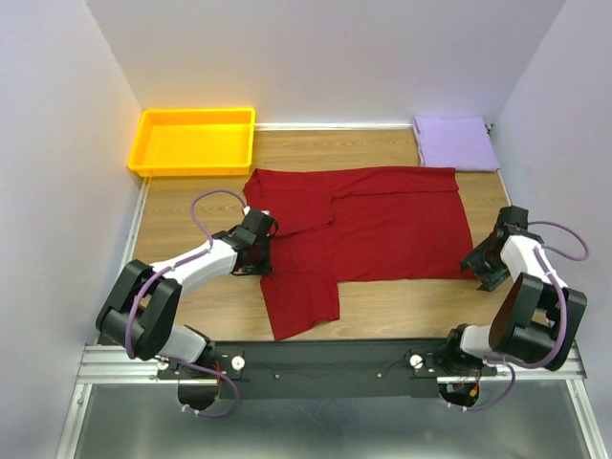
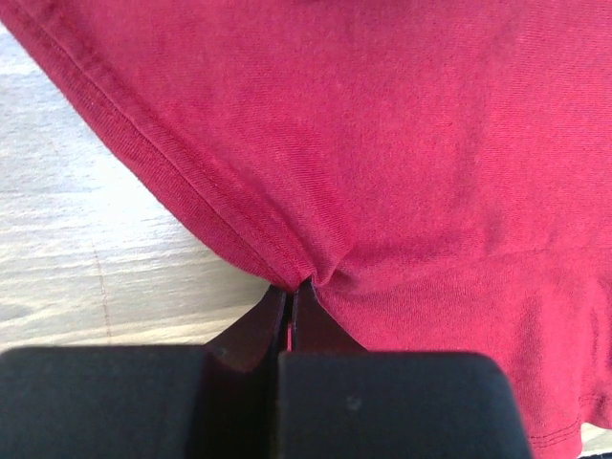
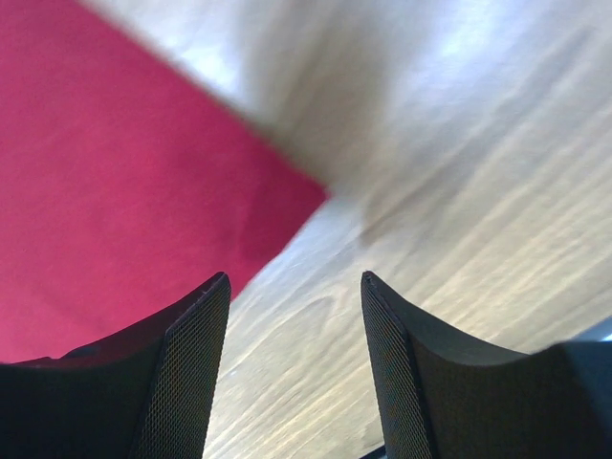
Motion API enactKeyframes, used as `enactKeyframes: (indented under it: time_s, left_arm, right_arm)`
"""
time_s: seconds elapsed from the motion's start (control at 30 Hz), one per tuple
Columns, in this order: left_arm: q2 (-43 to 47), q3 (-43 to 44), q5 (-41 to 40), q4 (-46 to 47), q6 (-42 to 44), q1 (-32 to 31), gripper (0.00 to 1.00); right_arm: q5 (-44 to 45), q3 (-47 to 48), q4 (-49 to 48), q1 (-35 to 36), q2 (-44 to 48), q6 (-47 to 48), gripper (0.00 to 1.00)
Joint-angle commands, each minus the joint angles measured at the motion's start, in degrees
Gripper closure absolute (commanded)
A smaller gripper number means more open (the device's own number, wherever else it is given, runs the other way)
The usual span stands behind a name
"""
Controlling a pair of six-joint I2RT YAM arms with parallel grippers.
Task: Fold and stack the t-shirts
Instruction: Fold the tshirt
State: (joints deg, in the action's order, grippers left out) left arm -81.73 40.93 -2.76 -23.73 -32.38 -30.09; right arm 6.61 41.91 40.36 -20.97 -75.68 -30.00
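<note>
At the far left corner of the wooden table (image 1: 402, 306) sits a yellow-orange tray (image 1: 196, 142). In front of it the left gripper (image 2: 292, 292) rests at the left edge of the deep red t-shirt (image 1: 382, 225), its jaws pressed together and pinching the stitched hem, which puckers where they bite. The red shirt lies spread flat across the middle of the table, part of its left side folded over onto itself and one portion reaching toward the near edge. At the shirt's near right corner the right gripper (image 3: 295, 282) has its fingers spread over red cloth and bare wood, holding nothing. The pale lavender t-shirt (image 1: 455, 143) lies folded in the far right corner.
</note>
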Motion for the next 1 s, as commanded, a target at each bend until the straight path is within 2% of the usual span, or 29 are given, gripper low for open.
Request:
enactKeyframes:
  time_s: [0.0, 0.13, 0.57, 0.87, 0.97]
  left_arm:
    - [-1.4, -2.7, 0.1, 0.1, 1.7, 0.1, 1.0]
    - [-0.8, -2.8, 0.1, 0.2, 1.8, -0.1, 1.0]
    - [-0.6, -2.7, 0.3, 0.2, 1.9, -0.1, 1.0]
    - [-0.8, -2.6, 0.0, 0.0, 1.7, -0.1, 1.0]
    - [-0.9, -2.5, 0.0, -0.1, 1.8, -0.1, 1.0]
  right_arm:
    - [1.1, -0.2, 2.0, -3.6, -2.2, -0.6, 0.37]
    - [0.2, 1.2, 1.0, -6.3, -4.9, 0.4, 0.39]
    - [-3.7, 5.3, -0.5, -6.8, -5.4, -1.6, 0.42]
    - [-3.7, 3.5, -4.8, -6.9, -8.1, -2.0, 0.43]
    - [-3.6, 3.1, -5.6, -7.0, -9.2, -2.3, 0.49]
